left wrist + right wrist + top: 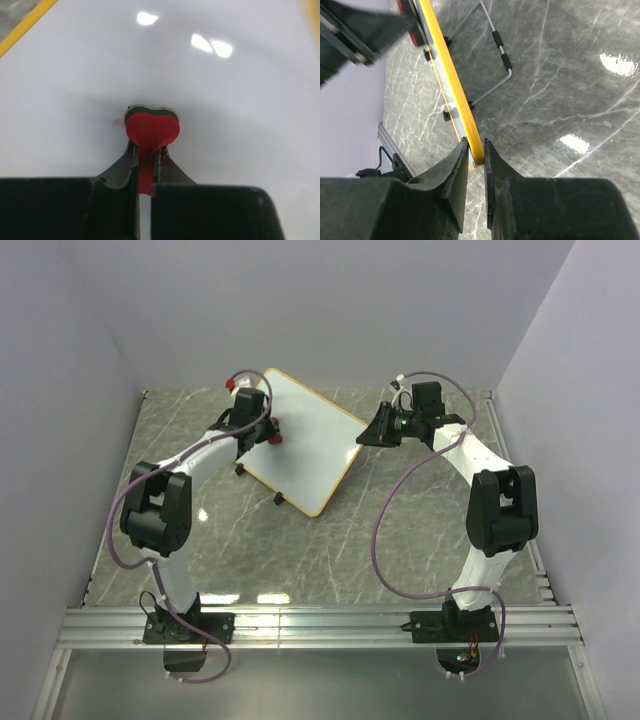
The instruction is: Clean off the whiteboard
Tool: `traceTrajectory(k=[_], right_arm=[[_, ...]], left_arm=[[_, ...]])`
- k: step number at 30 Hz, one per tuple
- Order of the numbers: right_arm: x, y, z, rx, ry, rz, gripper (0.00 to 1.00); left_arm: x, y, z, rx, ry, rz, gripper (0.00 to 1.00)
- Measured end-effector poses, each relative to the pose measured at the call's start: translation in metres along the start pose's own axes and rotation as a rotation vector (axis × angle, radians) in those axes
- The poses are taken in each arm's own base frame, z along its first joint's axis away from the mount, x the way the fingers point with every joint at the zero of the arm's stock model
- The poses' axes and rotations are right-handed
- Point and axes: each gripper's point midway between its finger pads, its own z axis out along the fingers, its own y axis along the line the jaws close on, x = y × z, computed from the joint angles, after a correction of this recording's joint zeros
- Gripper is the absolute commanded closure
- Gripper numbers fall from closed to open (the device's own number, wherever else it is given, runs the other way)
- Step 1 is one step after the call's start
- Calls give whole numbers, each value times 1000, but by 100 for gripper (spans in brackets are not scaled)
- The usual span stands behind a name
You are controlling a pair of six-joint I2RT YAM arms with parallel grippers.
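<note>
**Dual-Arm Contact State**

Left gripper (148, 157) is closed on the red eraser (151, 129). The eraser head meets the whiteboard (225, 95) just ahead of the fingertips. Right gripper (476, 152) is clamped on the whiteboard's yellow rim (447, 70), gripped between both fingers.

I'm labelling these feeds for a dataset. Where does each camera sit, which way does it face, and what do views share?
Top external: fixed above and behind the bases, looking down on the grey marbled table and the square whiteboard with yellow-orange rim; both arms show.
Left wrist: behind the left claw, looking onto the board's face; the claw pinches a red bone-shaped eraser.
Right wrist: behind the right claw, looking along the board's rim; the claw is shut on its corner.
Shared: the whiteboard, in all three.
</note>
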Motion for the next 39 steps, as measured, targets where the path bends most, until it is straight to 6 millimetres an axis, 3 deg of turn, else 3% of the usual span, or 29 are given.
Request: traceTrajectory(k=[5,9,16,22,25,34,39], right_arm=[[3,-1,0,4,9,8,100],[4,-2,0,7,14,14,100],[5,-2,-1,9,18,16,100],[5,-2,-1,9,17,16,100],[4,-2,-1,9,17,16,100],[7,-2,-1,10,26,24,100],[7,-2,-2,13,30,29,100]], left_arm=[[-30,-52,10,97,-41,-11,100],[-42,-71,16,134,-53,-20,100],[-44,-58,20,125,-56,-41,100],[-25,2,16,36,-34,-68,100],[-19,17,14,16,-36,-74,100],[-20,7,17,0,-26,-37,100],[-12,-40,8,62,-4,18,100]])
